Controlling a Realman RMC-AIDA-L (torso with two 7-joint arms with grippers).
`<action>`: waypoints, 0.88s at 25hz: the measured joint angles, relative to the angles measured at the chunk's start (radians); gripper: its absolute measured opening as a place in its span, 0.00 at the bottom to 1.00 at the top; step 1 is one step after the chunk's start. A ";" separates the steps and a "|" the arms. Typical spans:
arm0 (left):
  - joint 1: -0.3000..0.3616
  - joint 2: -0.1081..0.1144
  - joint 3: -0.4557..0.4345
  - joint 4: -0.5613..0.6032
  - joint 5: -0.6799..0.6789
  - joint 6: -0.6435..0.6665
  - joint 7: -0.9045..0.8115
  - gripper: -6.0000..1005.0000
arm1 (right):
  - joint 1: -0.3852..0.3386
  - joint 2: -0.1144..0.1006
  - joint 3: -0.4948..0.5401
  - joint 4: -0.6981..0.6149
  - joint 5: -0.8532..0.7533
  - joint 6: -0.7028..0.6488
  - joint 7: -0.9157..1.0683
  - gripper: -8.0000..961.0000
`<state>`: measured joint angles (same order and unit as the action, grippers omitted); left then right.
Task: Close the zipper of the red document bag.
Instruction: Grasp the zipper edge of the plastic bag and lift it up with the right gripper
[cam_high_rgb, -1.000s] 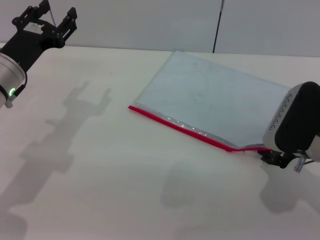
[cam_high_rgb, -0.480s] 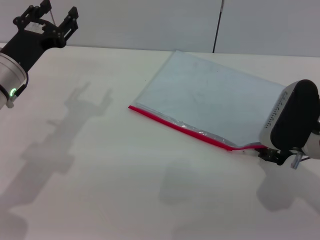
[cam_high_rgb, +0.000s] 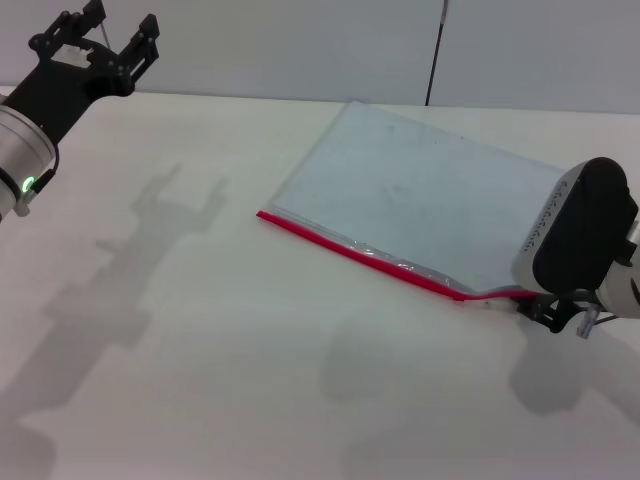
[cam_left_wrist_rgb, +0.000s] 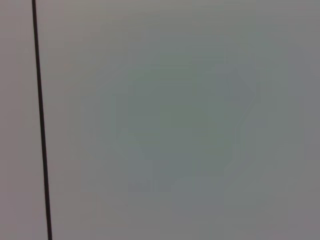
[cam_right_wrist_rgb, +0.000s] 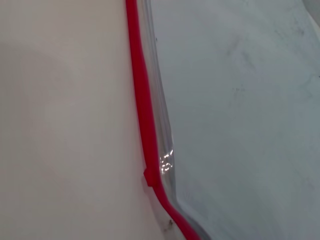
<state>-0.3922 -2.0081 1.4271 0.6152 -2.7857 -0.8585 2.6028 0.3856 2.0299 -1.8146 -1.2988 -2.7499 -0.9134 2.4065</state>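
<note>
The red document bag (cam_high_rgb: 420, 200) lies flat on the white table, a pale-blue translucent pouch. Its zipper (cam_high_rgb: 360, 255) is the bright red strip along the near long edge. At that strip's right end my right gripper (cam_high_rgb: 548, 312) sits low on the table under its wrist housing, and the red edge rises off the table into its fingers. The right wrist view follows the zipper (cam_right_wrist_rgb: 142, 100) along the bag (cam_right_wrist_rgb: 240, 100), with a small bump in the strip (cam_right_wrist_rgb: 148, 176). My left gripper (cam_high_rgb: 110, 38) hangs open, high at the far left, away from the bag.
The white table (cam_high_rgb: 200, 330) stretches bare to the left and in front of the bag. A grey wall with a dark vertical line (cam_high_rgb: 436, 50) stands behind. In the left wrist view there is only that wall and line (cam_left_wrist_rgb: 41, 125).
My right gripper has shifted slightly left toward the bag, and the zipper's right end bends up a little more. The left arm has barely moved.
</note>
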 joint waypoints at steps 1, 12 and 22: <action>0.000 0.000 0.001 0.000 0.000 0.000 -0.001 0.66 | 0.000 0.000 0.000 0.000 0.000 0.000 0.002 0.52; 0.000 0.000 0.002 0.000 0.000 0.000 0.005 0.66 | 0.002 -0.001 0.002 -0.016 0.015 0.000 0.006 0.26; 0.013 0.009 0.005 0.102 0.124 0.045 -0.152 0.66 | -0.032 -0.001 0.007 -0.117 0.027 -0.010 0.006 0.13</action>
<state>-0.3791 -1.9988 1.4316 0.7173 -2.6616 -0.8140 2.4506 0.3541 2.0289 -1.8080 -1.4154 -2.7227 -0.9233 2.4129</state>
